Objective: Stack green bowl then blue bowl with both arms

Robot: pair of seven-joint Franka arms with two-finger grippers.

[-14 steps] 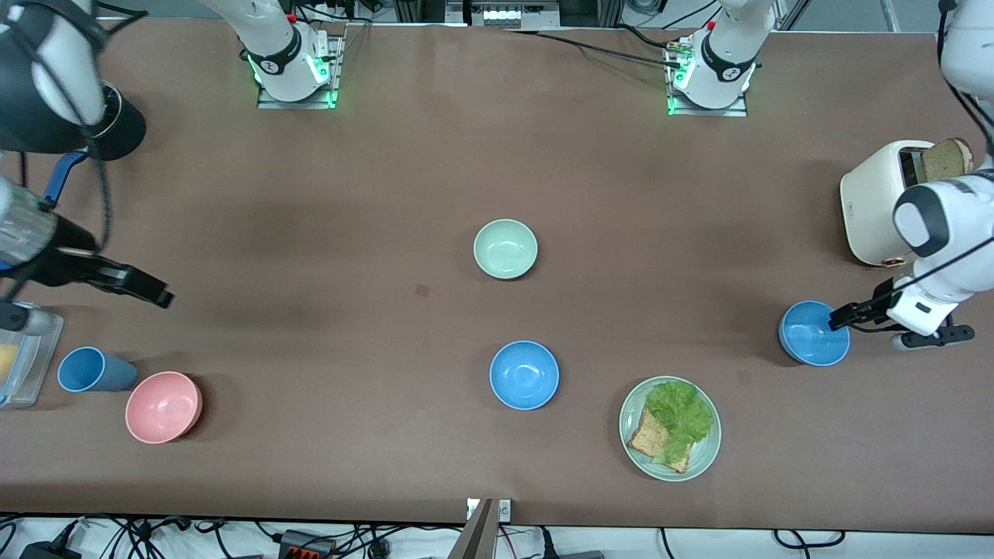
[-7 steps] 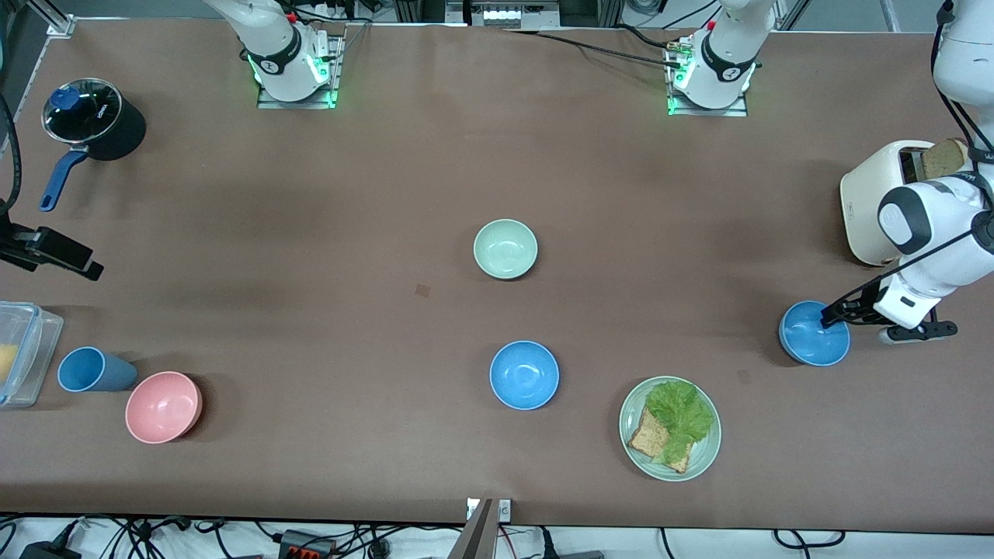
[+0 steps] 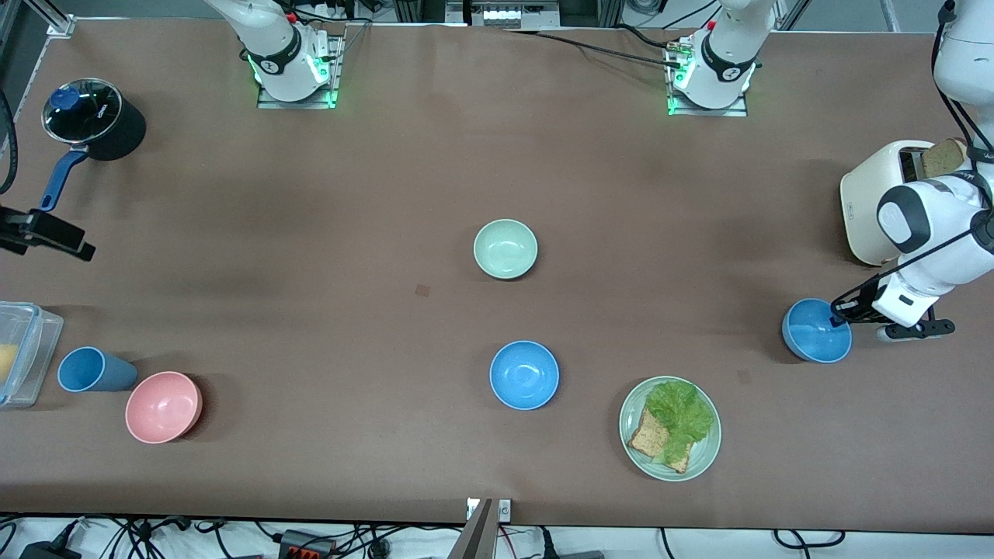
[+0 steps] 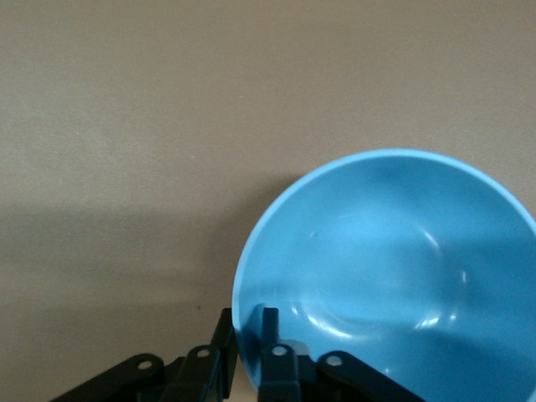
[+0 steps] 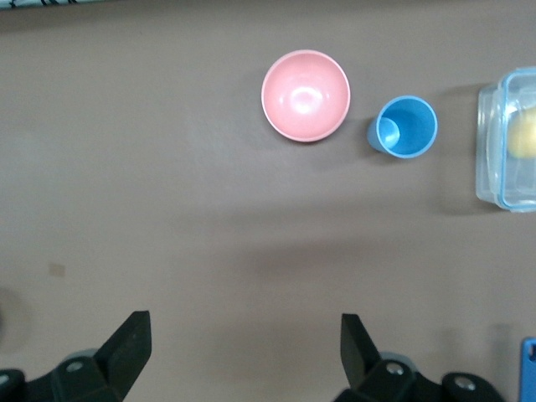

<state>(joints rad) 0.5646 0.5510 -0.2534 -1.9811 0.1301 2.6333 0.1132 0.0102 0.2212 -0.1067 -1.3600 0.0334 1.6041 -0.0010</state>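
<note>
The green bowl point(image 3: 505, 248) stands at the table's middle. One blue bowl point(image 3: 524, 375) stands nearer the front camera than it. A second blue bowl point(image 3: 815, 332) is at the left arm's end, tipped a little. My left gripper point(image 3: 836, 317) is shut on its rim; in the left wrist view the gripper point(image 4: 247, 331) has one finger inside this bowl point(image 4: 394, 268) and one outside. My right gripper point(image 3: 76, 247) is open and empty above bare table at the right arm's end; it also shows in the right wrist view point(image 5: 243, 335).
A green plate point(image 3: 626, 423) with lettuce and bread lies near the second blue bowl. A toaster point(image 3: 874, 202) with bread stands beside the left arm. At the right arm's end are a pink bowl point(image 3: 163, 407), a blue cup point(image 3: 93, 369), a clear container point(image 3: 19, 353) and a black pot point(image 3: 97, 120).
The right arm has drawn back toward its end of the table. The left gripper has taken the second blue bowl's rim, and the bowl has tipped and shifted slightly.
</note>
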